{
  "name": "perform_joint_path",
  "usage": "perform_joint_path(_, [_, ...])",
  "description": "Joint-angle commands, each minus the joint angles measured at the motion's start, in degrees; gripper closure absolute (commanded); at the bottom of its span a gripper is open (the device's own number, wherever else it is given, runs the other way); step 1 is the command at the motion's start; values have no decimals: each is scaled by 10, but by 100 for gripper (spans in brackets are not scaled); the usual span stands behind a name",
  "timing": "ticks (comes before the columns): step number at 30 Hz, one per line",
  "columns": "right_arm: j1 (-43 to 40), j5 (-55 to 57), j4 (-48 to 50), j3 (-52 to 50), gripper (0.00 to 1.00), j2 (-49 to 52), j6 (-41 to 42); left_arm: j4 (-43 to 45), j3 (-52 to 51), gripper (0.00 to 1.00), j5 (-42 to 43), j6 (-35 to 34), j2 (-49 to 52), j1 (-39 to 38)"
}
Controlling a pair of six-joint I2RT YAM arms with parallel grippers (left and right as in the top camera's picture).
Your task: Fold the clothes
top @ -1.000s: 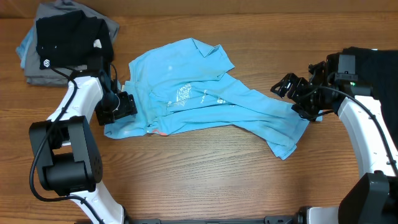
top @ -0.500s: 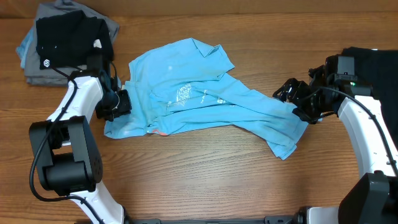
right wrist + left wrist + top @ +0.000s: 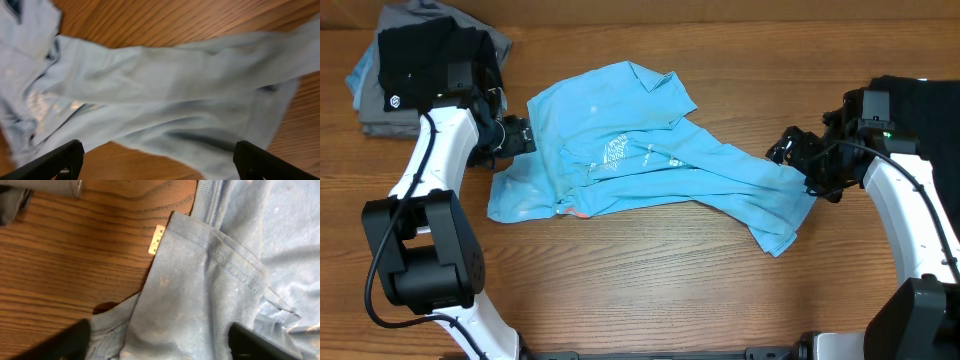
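Note:
The clothes, a light blue T-shirt [image 3: 640, 150] with white lettering, lie crumpled across the middle of the wooden table. My left gripper [image 3: 517, 134] is at the shirt's left edge, open. In the left wrist view its fingertips [image 3: 70, 340] stand wide apart over a hemmed fold of the shirt [image 3: 210, 280], and a small white tag [image 3: 158, 239] shows at the fold's corner. My right gripper [image 3: 792, 156] hovers at the shirt's right end, open. From the right wrist the gripper [image 3: 162, 165] spans the cloth [image 3: 175, 90] and bare wood, with nothing held.
A small black shirt [image 3: 430, 55] lies on folded grey garments [image 3: 370, 105] at the back left corner, close behind my left arm. Dark cloth [image 3: 925, 100] lies at the right edge behind my right arm. Bare wood [image 3: 640, 280] runs along the front.
My left gripper has moved back along the shirt's left edge, away from its front left corner, opening wider. My right gripper has shifted slightly toward the shirt's right end.

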Motion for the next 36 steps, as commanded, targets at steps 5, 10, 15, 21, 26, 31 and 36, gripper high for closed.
perform_joint_path(5, [-31,140,-18,4,0,0,47,14,7,0,31,18,14,5])
perform_joint_path(10, [-65,141,-43,4,0,0,67,33,6,0,87,19,14,5])
perform_joint_path(15, [-66,83,-85,4,0,0,48,73,6,5,91,23,14,5])
perform_joint_path(21, [-24,67,-153,3,0,0,26,87,6,6,91,23,14,5])
perform_joint_path(26, [16,68,-153,-14,0,0,26,93,6,8,106,28,14,4])
perform_joint_path(31, [41,62,-122,-55,0,0,31,108,6,6,119,47,14,-10])
perform_joint_path(36, [49,12,-91,-93,0,0,31,126,6,6,88,46,14,-17])
